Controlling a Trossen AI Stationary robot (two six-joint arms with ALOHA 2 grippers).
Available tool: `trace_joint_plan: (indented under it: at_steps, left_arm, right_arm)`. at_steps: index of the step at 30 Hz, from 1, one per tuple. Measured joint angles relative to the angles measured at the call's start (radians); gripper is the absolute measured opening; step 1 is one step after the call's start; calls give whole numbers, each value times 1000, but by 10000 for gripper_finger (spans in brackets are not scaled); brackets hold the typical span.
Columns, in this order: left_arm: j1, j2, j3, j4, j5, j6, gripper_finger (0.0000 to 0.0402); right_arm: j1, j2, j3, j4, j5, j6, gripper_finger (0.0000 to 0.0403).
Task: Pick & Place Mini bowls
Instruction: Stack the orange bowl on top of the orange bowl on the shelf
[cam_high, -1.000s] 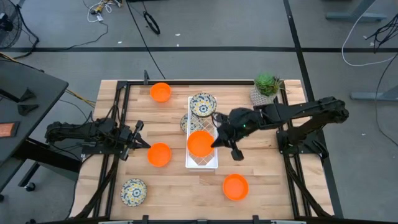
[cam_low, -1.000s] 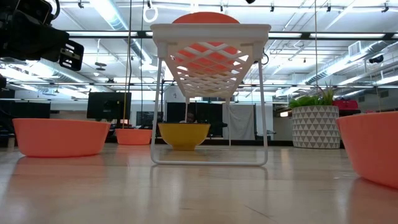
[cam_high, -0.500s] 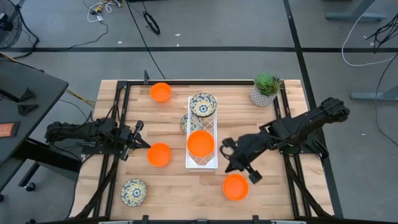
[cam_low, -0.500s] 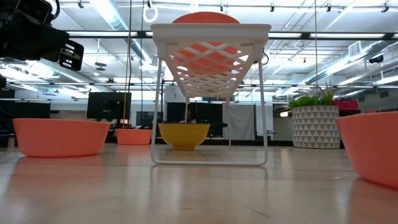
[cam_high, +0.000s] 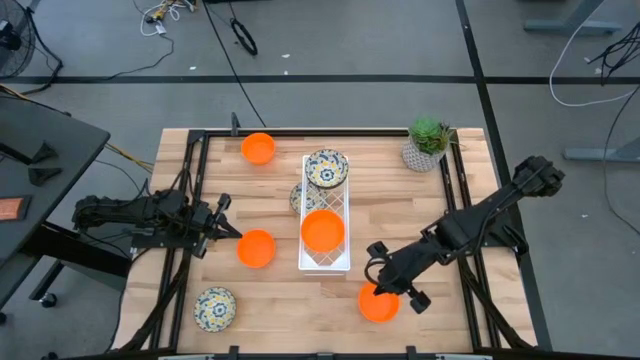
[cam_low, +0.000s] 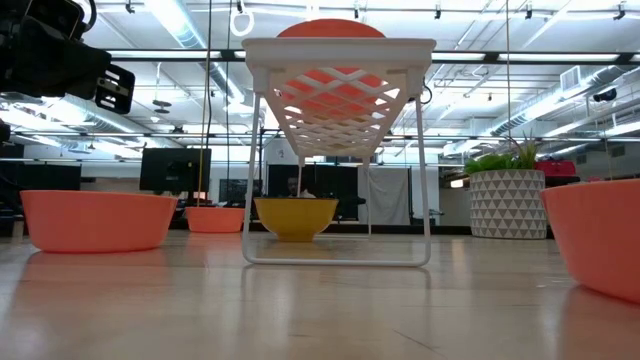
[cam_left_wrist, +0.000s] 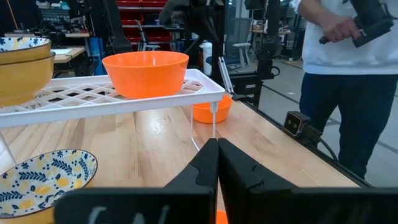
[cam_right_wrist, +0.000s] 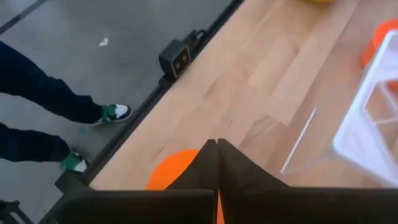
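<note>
Mini bowls lie scattered around your white rack (cam_high: 325, 262), and the one your move turns on is the orange bowl (cam_high: 377, 304) at the table's near edge. Your right gripper (cam_high: 392, 290) sits with fingers pressed together, holding nothing, seemingly right over that bowl's rim, though overlap hides any contact. Your left gripper (cam_high: 218, 229), also closed, waits well apart beside another orange bowl (cam_high: 256, 249)

A patterned bowl (cam_high: 299, 197) sits half hidden beneath the white rack (cam_high: 325, 262) (high view); an orange bowl (cam_low: 597, 235) is cut off at the low view's edge.
</note>
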Motion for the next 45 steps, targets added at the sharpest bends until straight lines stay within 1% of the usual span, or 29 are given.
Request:
trace_joint_plan:
  at_steps: [7, 11, 20, 26, 34, 40, 45]
  left_arm:
    - [0, 0, 0, -1, 0, 0, 14]
    - [0, 0, 0, -2, 0, 0, 14]
    - [0, 0, 0, 0, 0, 0, 14]
    - [0, 0, 0, -1, 0, 0, 14]
    - [0, 0, 0, 0, 0, 0, 14]
    - [0, 0, 0, 0, 0, 0, 14]
    - [0, 0, 0, 0, 0, 0, 14]
  right_arm:
    - [19, -22, -60, 21, 37, 82, 0]
    - [24, -38, -103, 34, 39, 136, 0]
    - [24, -88, -235, 66, 67, 228, 0]
    - [24, -97, -296, 139, 67, 308, 0]
    - [24, -98, -312, 226, 67, 330, 0]
    - [23, -100, -312, 224, 69, 433, 0]
    - [23, -100, -312, 222, 69, 433, 0]
